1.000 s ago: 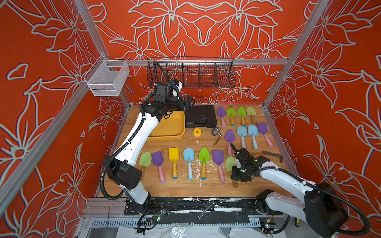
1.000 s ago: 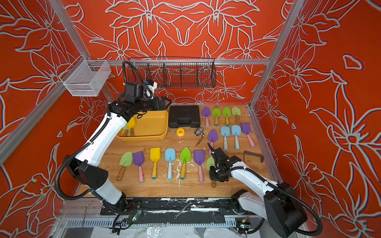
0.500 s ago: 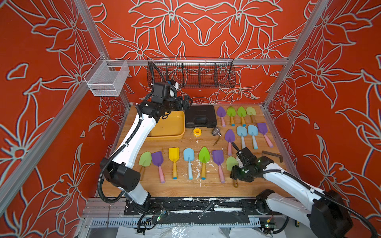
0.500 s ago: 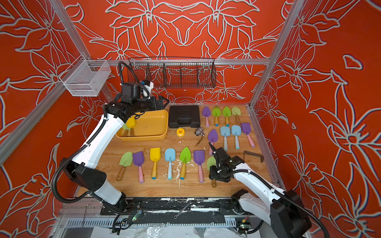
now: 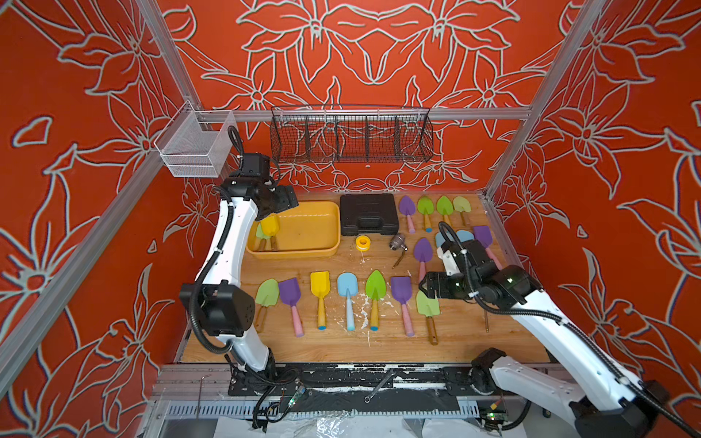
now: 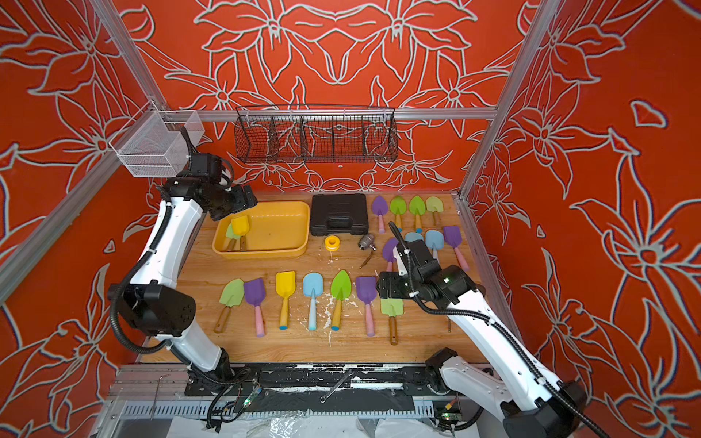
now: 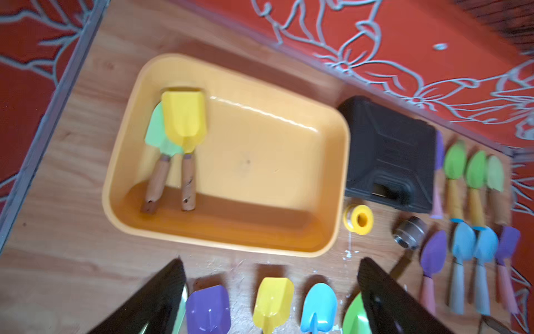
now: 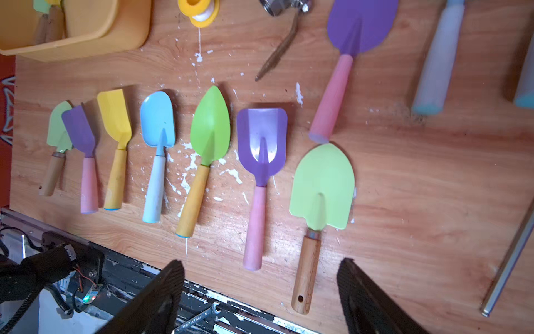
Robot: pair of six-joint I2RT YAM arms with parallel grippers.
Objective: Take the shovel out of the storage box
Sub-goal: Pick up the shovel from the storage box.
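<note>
- Left gripper (image 7: 271, 260): the fingers (image 7: 161, 295) are spread wide and nothing is held between them.
- Beyond the left fingertips the storage box (image 7: 260, 162) is seen, a shallow yellow tub resting on the wooden table (image 7: 72, 231).
- Inside the box, a yellow shovel (image 7: 183, 121) is laid partly over a pale green shovel (image 7: 154, 130). Both have wooden handles and both are well apart from the left fingers.
- In a top view the left gripper (image 5: 283, 199) is seen raised over the box's far corner, near the two shovels.
- Farther out from the left fingers, past the box, a black ribbed tool case (image 7: 387, 150) is noted just beside the box. A yellow tape roll (image 7: 358, 219) and a metal chuck (image 7: 410, 232) lie near the case.
- Right gripper (image 8: 260, 261): the fingers (image 8: 367, 297) are set wide apart and nothing is gripped.
- A lime-green shovel (image 8: 322, 185) with a wooden handle lies flat on the table. Its handle end is seen between the two right fingers, touching neither.
- Just beside it a purple shovel (image 8: 261, 141) with a pink handle is laid. Beyond that, a leaf-shaped green shovel (image 8: 211, 127) and a blue shovel (image 8: 157, 118) follow in the same row.
- In a top view the right gripper (image 6: 382, 287) is seen near the lime-green shovel's blade. Its height over the table cannot be told.
</note>
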